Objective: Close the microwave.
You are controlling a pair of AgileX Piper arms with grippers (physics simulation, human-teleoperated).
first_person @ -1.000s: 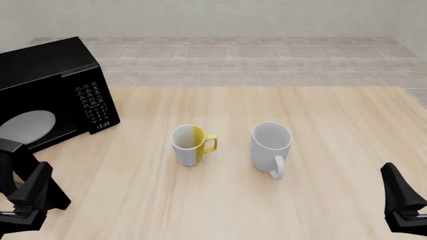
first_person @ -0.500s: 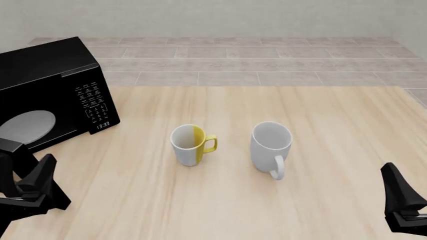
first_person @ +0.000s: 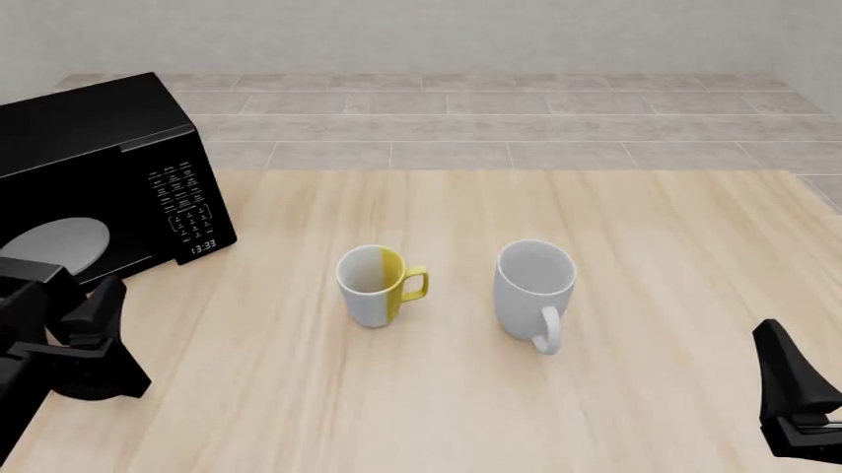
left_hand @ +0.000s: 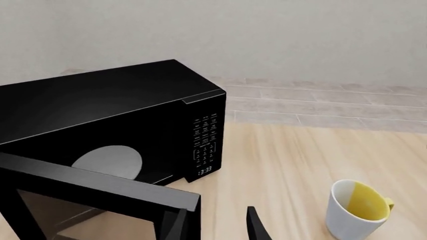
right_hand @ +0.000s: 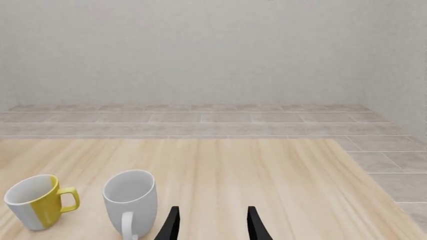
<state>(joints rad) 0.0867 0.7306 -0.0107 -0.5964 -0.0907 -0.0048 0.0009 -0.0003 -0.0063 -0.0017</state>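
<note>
The microwave (first_person: 93, 148) is a glossy black box at the table's far left, with a white-marked keypad (first_person: 181, 202) and a grey round plate (first_person: 53, 246) showing inside. Its dark glass door (left_hand: 100, 197) stands swung open toward me. My left gripper (first_person: 103, 340) is open and empty, just in front of the door's free edge. In the left wrist view one of its fingers (left_hand: 179, 226) sits right beside that edge. My right gripper (first_person: 787, 382) is open and empty, low at the near right; it also shows in the right wrist view (right_hand: 210, 226).
A yellow-and-white mug (first_person: 375, 286) and a bigger white mug (first_person: 535, 286) stand upright mid-table, right of the microwave. They also show in the right wrist view, the yellow one (right_hand: 37, 200) and the white one (right_hand: 130, 200). A tiled floor lies beyond the table's far edge.
My left gripper has moved forward toward the open microwave door. The right arm and the mugs have not moved; the microwave's door has swung a little toward closed.
</note>
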